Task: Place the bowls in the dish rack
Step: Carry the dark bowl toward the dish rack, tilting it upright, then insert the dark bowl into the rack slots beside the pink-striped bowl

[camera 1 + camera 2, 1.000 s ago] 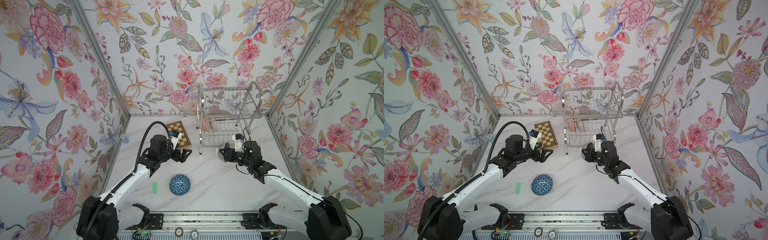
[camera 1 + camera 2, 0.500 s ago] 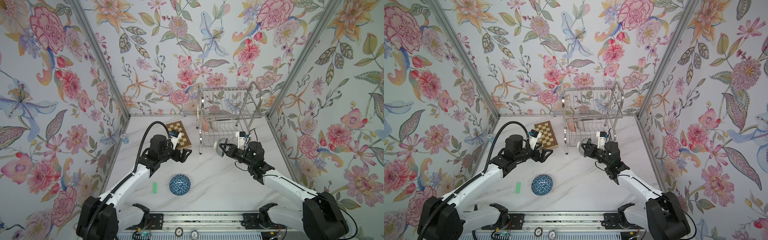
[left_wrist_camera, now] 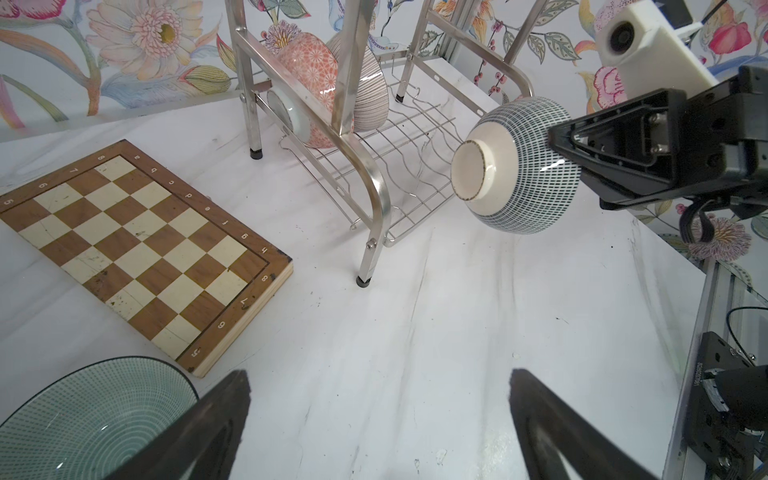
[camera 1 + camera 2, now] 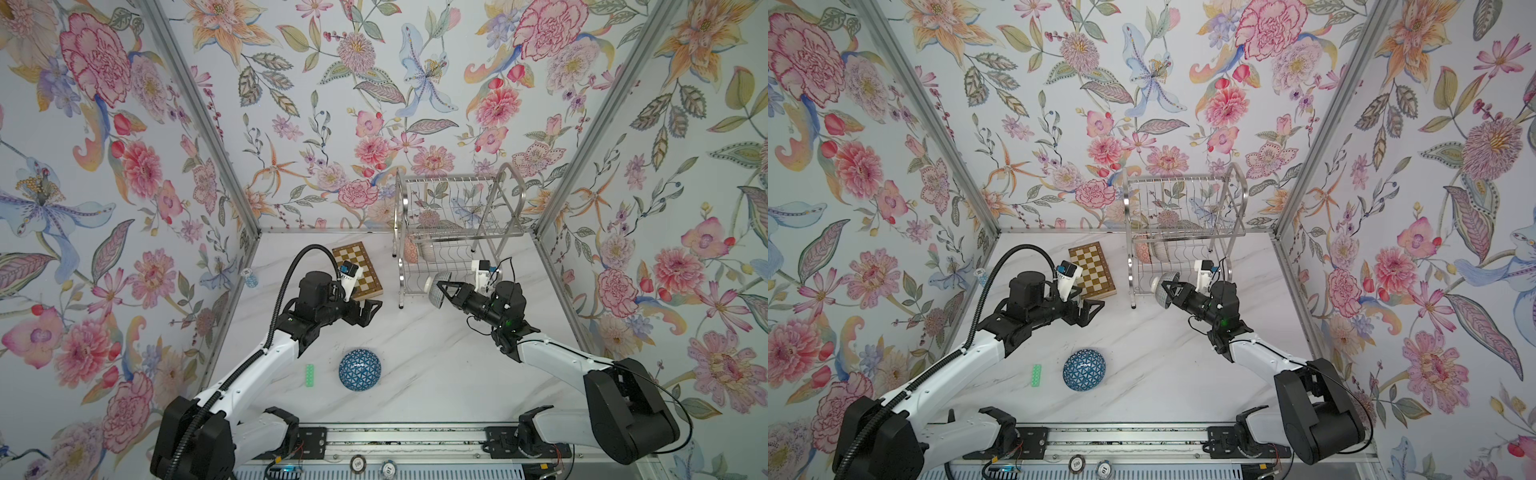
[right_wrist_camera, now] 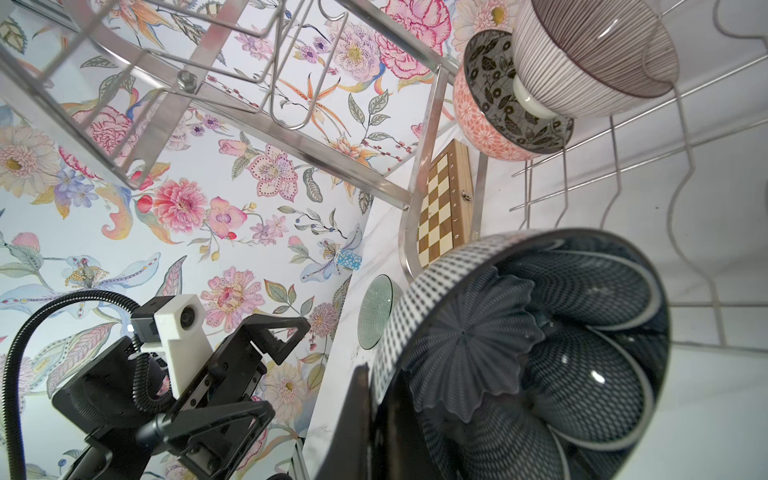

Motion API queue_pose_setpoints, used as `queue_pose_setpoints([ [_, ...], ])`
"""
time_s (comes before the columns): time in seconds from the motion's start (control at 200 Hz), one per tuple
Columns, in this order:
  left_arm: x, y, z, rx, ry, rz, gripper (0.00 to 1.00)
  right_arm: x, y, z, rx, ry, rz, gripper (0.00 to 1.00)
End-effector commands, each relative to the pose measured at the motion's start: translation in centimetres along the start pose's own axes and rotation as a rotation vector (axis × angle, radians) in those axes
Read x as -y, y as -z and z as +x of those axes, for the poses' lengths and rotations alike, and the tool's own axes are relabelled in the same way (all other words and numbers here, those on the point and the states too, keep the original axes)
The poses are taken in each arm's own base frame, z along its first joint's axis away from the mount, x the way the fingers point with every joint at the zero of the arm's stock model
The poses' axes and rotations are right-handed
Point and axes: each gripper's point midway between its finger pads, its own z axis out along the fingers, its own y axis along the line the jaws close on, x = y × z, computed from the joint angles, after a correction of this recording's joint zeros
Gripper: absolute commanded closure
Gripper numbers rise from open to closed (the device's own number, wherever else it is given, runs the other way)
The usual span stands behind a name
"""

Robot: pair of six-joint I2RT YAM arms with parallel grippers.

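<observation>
- Against the left wall stands a small blue-speckled cup, too small to make out further.
- The mint green bowl shows only in the wrist views, upright on the table near a corner of the chessboard. In both top views the left arm covers it.
- The left gripper hangs above the table, reaching level toward the rack, claws spread wide with nothing between them.
- Nearer the arm bases lie a green block and the blue triangle-patterned bowl, upright and well apart from the rack.
- The chessboard lies flat just left of the dish rack.
- On the rack's lower shelf a red-latticed bowl and a striped bowl stand on edge, close together.
- The right gripper pinches the rim of a black-and-white bowl. The bowl is tipped sideways at the shelf's open front, and I cannot tell whether it touches the wires.
</observation>
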Motion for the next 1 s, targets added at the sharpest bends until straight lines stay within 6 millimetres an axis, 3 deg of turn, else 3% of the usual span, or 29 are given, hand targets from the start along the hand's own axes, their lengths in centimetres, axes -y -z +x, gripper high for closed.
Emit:
queue_pose_setpoints([
  [0.0, 0.1, 0.3, 0.2, 0.011, -0.05, -0.017, 0.01, -4.1, -0.3, -2.8, 0.069, 0.066, -0.142, 1.0],
  [0.345, -1.1, -0.5, 1.2, 0.004, -0.079, -0.067, 0.01, -4.6, -1.3, -4.2, 0.067, 0.057, -0.224, 1.0],
  [0.616, -2.1, -0.8, 0.7, 0.046, -0.049, -0.114, 0.01, -3.9, -2.4, -5.0, 0.028, 0.077, -0.27, 1.0],
  [0.996, -0.1, 0.5, -0.7, 0.049, -0.139, -0.032, 0.01, -2.6, -4.4, -5.2, -0.041, 0.119, -0.312, 1.0],
])
